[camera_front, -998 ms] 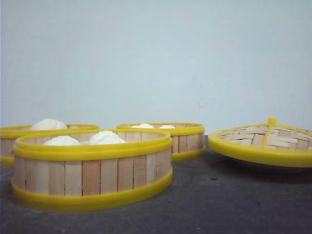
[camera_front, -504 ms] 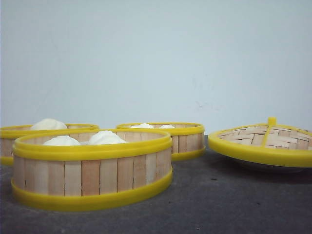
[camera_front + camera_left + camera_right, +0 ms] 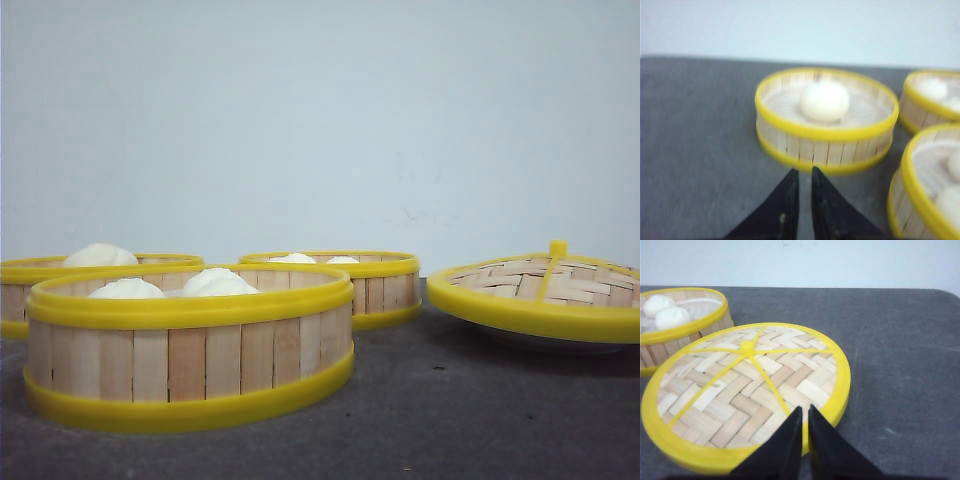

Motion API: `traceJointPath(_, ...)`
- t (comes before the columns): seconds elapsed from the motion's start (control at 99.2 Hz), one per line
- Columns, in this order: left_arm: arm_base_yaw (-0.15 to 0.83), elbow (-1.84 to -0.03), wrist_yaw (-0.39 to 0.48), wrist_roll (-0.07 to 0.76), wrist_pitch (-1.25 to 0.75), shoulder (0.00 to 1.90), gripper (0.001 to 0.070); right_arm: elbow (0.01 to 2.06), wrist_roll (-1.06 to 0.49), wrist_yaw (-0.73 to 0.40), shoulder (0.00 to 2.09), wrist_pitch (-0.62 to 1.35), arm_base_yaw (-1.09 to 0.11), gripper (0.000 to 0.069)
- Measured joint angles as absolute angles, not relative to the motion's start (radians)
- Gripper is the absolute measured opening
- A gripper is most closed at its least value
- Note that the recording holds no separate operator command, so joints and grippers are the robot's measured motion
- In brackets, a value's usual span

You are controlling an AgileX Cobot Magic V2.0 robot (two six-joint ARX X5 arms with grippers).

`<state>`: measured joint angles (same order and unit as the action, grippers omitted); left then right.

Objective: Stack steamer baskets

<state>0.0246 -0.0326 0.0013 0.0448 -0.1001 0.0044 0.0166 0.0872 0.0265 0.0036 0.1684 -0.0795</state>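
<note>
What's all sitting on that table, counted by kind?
Steamer baskets: 3 (near, far left, back)
Woven lid: 1
White buns: 5 visible (two, one, two)
Total: 9

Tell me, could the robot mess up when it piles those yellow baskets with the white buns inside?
Maybe. The buns in the nearest basket poke above its rim, so a basket set on top could squash them or sit crooked. The left gripper hangs close to the one-bun basket with fingers nearly together, so it might bump the wall instead of grabbing it. The right gripper is over the woven lid, not a basket.
</note>
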Motion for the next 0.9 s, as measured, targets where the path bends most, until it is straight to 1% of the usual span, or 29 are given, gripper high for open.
traceJointPath(0.161,0.025,-0.033,0.001,0.046,-0.065,0.004,0.0018,0.017,0.133,0.030,0.004,0.168,-0.080,0.0016)
traceJointPath(0.242,0.025,-0.033,0.001,0.061,-0.063,0.004,0.0018,0.017,0.167,0.058,0.004,0.164,-0.080,0.0016)
traceJointPath(0.343,0.025,-0.034,0.001,0.128,-0.034,0.004,0.0018,0.027,0.230,0.107,0.004,0.146,-0.080,0.0012)
traceJointPath(0.403,0.025,-0.050,0.002,0.191,-0.043,0.006,0.0018,0.065,0.276,0.119,0.009,0.147,-0.080,0.0010)
traceJointPath(0.484,0.025,-0.110,0.007,0.255,-0.069,0.022,0.0018,0.160,0.319,0.135,0.030,0.153,-0.080,0.0010)
traceJointPath(0.565,0.025,-0.209,0.011,0.283,-0.107,0.057,0.0018,0.288,0.331,0.136,0.075,0.181,-0.080,0.0010)
traceJointPath(0.756,0.025,-0.454,0.026,0.275,-0.300,0.238,0.0018,0.580,0.296,0.136,0.300,0.339,-0.080,0.0010)
traceJointPath(0.897,0.025,-0.607,0.053,0.219,-0.440,0.411,0.0018,0.746,0.229,0.136,0.489,0.478,-0.080,0.0010)
